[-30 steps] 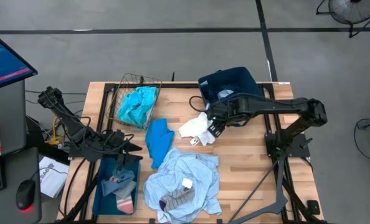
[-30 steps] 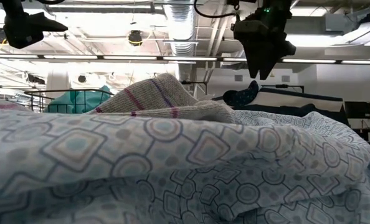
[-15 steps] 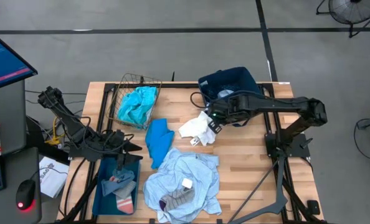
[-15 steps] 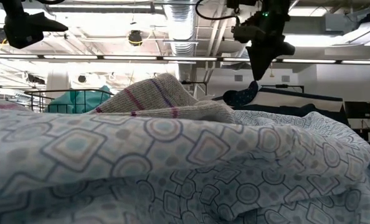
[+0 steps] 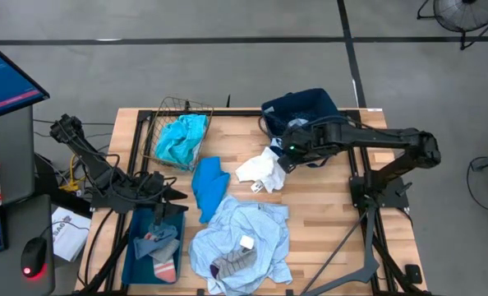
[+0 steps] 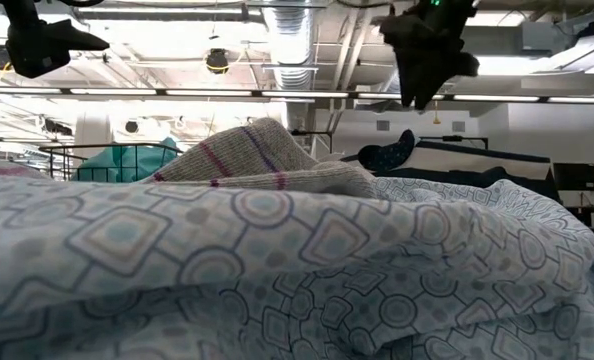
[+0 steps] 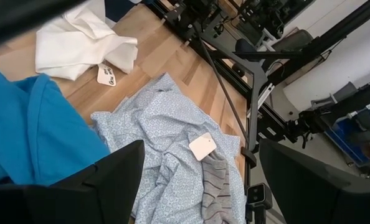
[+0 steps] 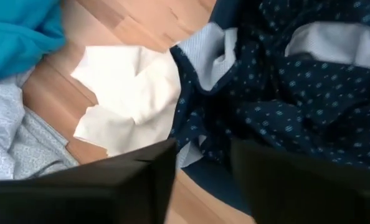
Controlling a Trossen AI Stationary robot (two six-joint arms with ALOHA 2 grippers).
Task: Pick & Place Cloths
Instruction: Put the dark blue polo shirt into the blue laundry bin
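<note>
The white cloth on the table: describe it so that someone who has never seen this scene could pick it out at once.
Start at the wooden table, then find the navy fabric bin at its far right. The white cloth lies crumpled on bare wood just in front of that bin's left corner, under the right gripper. It is the only plain white piece, with a small tag; the bright blue cloth lies to its left.

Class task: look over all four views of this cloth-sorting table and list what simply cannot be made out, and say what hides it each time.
- Low view: the pale blue-grey patterned cloth fills the foreground and hides the tabletop.
- High view: what lies beneath the grey striped sock is covered by the sock itself.
- Right wrist view: the bin's inside is buried under the navy dotted cloth.
- Left wrist view: the print on the white tag is too small to read.
</note>
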